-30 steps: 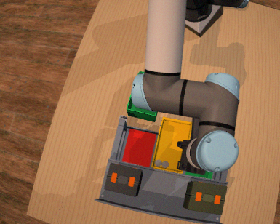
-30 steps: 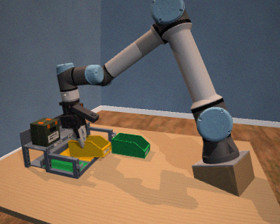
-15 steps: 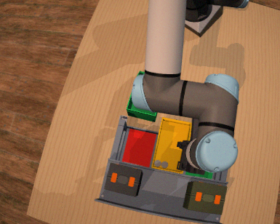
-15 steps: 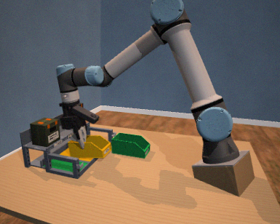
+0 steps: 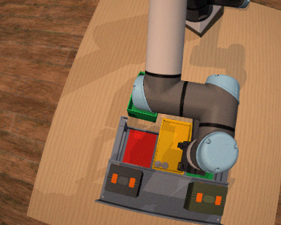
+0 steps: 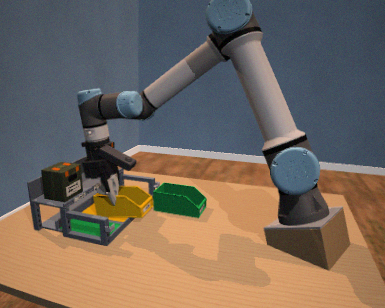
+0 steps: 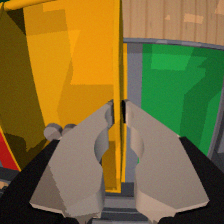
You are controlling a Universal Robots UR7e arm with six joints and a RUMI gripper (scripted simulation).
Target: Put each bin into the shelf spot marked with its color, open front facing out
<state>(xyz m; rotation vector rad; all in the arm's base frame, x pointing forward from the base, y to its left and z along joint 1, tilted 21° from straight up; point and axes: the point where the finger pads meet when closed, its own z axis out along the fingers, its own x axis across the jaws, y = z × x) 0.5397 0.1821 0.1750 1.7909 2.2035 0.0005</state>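
1. Clamped, with the two-jaw gripper (image 5: 181, 156) (image 6: 113, 202) (image 7: 119, 101), on one upright side wall of the yellow, open-fronted, rectangular bin (image 5: 173, 139) (image 6: 129, 202) (image 7: 90, 60) – jaws closed to the thickness of that wall.
2. Placed over the middle bay of the grey-framed low shelf (image 5: 116, 142) (image 6: 64, 222) (image 7: 170, 42), between the flat red mark (image 5: 140, 147) (image 7: 6, 155) and the flat green mark (image 5: 200, 176) (image 6: 84, 227) (image 7: 165, 100).
3. Projecting past the front lip, open front outward, toward the arm's base; not all the way in.
4. Inside the yellow bin, near the rear: two small grey round parts (image 5: 158, 164) (image 7: 53, 132).
5. Standing on the wooden table (image 5: 74, 146) (image 6: 197, 260), just outside the shelf: the green, open-fronted bin (image 5: 141, 114) (image 6: 179, 201) – apart from the gripper.
6. Atop the rear board: a dark grey case with orange latches (image 5: 123, 180) and an olive, orange-latched case (image 5: 206, 199) (image 6: 62, 181).
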